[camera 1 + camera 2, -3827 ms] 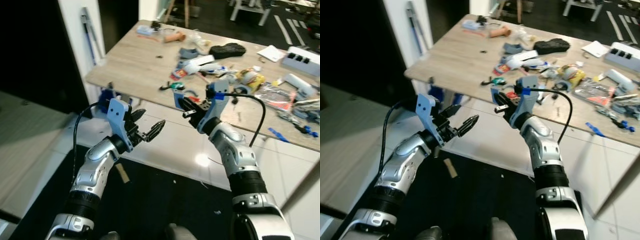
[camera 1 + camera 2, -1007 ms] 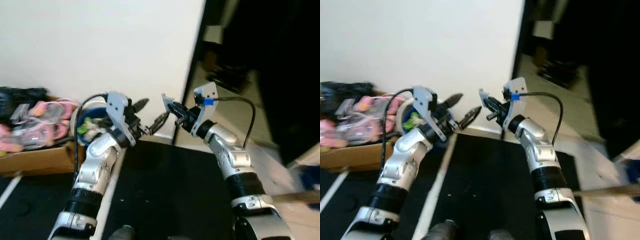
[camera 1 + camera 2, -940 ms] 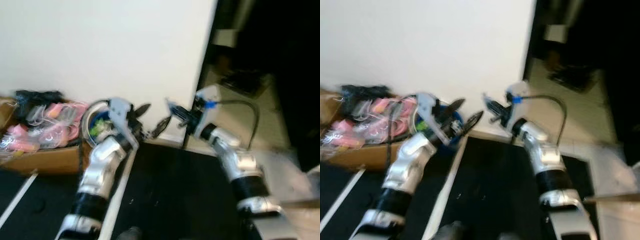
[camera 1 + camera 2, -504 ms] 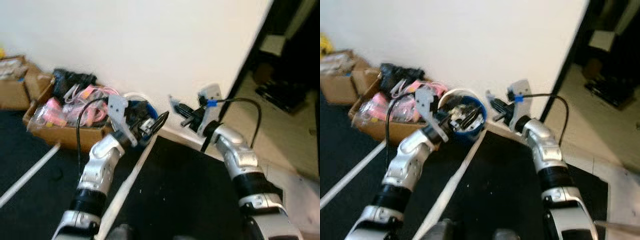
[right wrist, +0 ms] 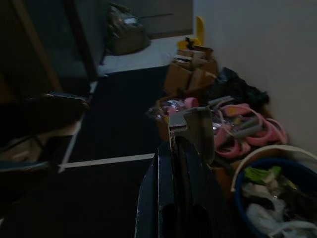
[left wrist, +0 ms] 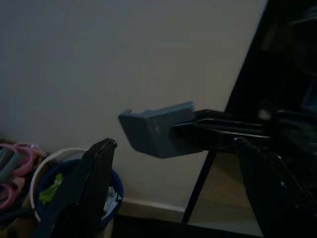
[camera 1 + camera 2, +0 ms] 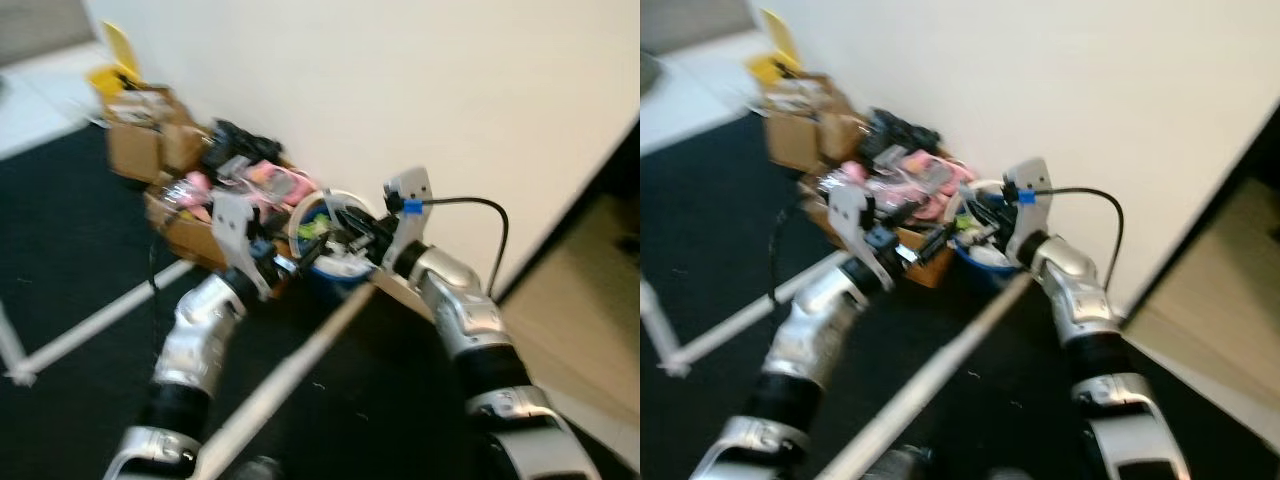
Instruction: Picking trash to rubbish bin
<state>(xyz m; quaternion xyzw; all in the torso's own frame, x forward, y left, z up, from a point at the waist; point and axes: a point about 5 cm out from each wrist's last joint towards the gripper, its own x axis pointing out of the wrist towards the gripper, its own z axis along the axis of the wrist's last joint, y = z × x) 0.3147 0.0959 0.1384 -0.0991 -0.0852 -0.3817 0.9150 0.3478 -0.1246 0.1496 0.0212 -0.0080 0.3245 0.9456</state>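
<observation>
A blue rubbish bin (image 7: 328, 264) with a white rim stands against the white wall, part full of green and white scraps. My right gripper (image 7: 346, 238) is held up short of the bin and is shut on a small grey piece of trash (image 5: 193, 121). The bin (image 5: 250, 218) lies to the lower right of that piece in the right wrist view. My left gripper (image 7: 288, 262) hangs open just left of the bin, in front of the cardboard box. In the left wrist view its fingers (image 6: 96, 166) stand wide apart, with the grey piece (image 6: 156, 131) and the bin (image 6: 44, 163) beyond them.
A cardboard box (image 7: 185, 228) of pink items sits left of the bin, with a black bag (image 7: 235, 140), more cartons (image 7: 140, 140) and a yellow bin (image 7: 112, 65) further along the wall. A white bar (image 7: 290, 375) crosses the black floor mat. Pale floor (image 7: 590, 330) lies right.
The whole view has swung from the cluttered table round to the wall, bringing the bin and boxes to the middle. Both arms keep their pose; the right gripper is not yet over the bin.
</observation>
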